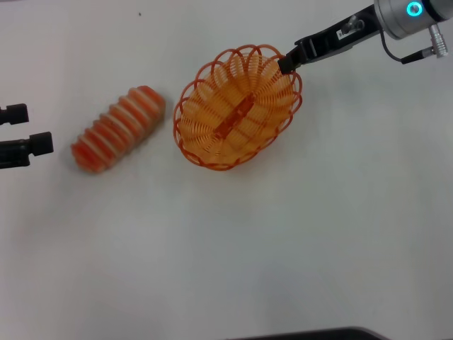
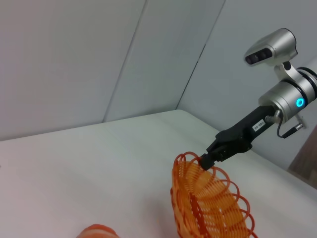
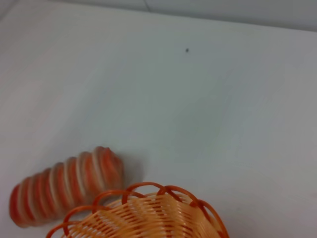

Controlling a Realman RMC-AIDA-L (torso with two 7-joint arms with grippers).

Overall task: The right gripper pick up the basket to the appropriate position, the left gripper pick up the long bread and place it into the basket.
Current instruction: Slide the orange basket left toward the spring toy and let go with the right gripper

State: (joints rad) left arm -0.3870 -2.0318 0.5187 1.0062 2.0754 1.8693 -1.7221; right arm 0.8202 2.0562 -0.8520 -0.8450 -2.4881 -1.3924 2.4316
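**A:** Where is the working claw, and what is it doing?

**B:** The right gripper [image 1: 289, 59] is reaching in from the far right side and its fingers are clenching the scalloped rim of the basket [image 1: 212, 134] at the basket's far right end. The left wrist view is showing the same grip: the right gripper [image 2: 209, 157] is pinching a loop at the top of the basket [image 2: 208, 203], and the arm behind it is carrying a small white label.

**A:** How is the basket lying?

**B:** It is sitting on the white table [image 1: 226, 248], its long axis running diagonally, with the flat orange bar showing along its bottom. (Whether the gripped end is lifting off the table, I cannot tell.)

**A:** And the bread?

**B:** The long bread [image 1: 117, 129] is lying on the table just to the left of the basket, apart from it, tilted along roughly the same diagonal. The right wrist view is showing the long bread [image 3: 64, 183] beside the basket [image 3: 143, 213] rim, not touching.

**A:** The other claw?

**B:** The left gripper [image 1: 21, 132] is waiting at the left edge, beyond the bread from the basket, its two fingers spread apart and holding nothing.
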